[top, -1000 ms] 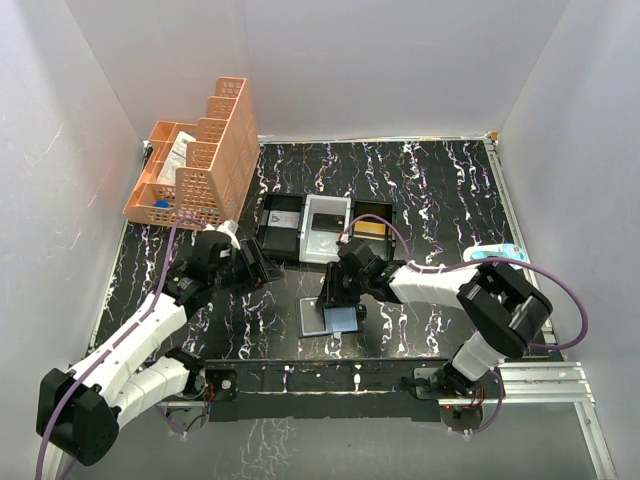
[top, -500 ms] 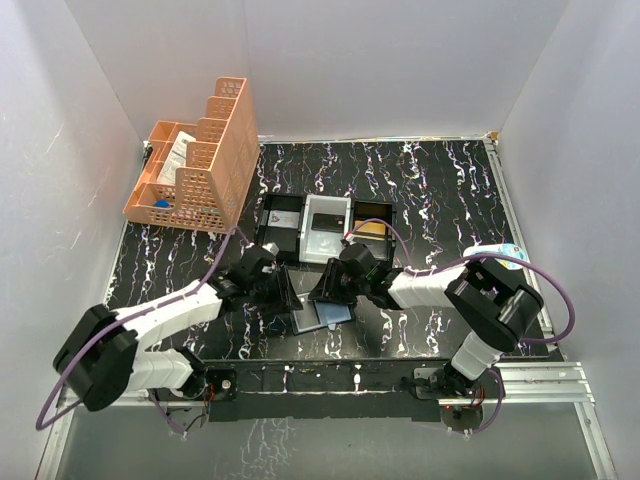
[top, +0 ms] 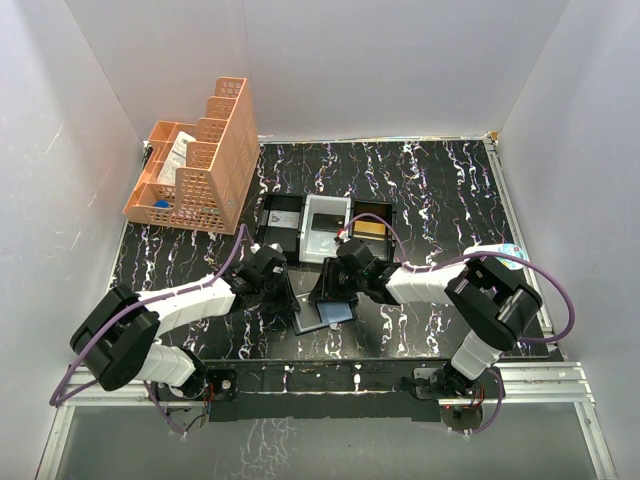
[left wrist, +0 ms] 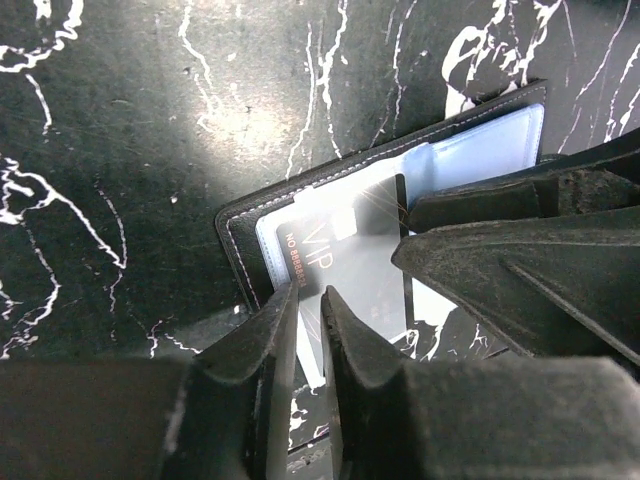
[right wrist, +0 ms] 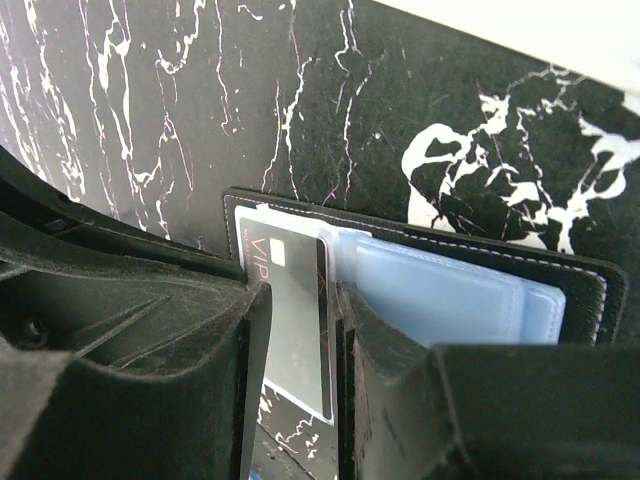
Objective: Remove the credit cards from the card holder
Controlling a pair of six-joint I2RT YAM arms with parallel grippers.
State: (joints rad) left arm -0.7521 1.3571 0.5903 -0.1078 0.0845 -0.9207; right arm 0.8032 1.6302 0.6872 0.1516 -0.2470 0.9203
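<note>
L jaws are almost together right at the edge of the dark VIP card [left wrist: 350, 260], can't tell if they pinch it. R jaws are a bit apart w/ tips down on the open card holder [right wrist: 450, 290], the card showing between them. The card holder lies flat on the table [top: 450, 190] near the front, just before the black & white tray [top: 325, 228].
</note>
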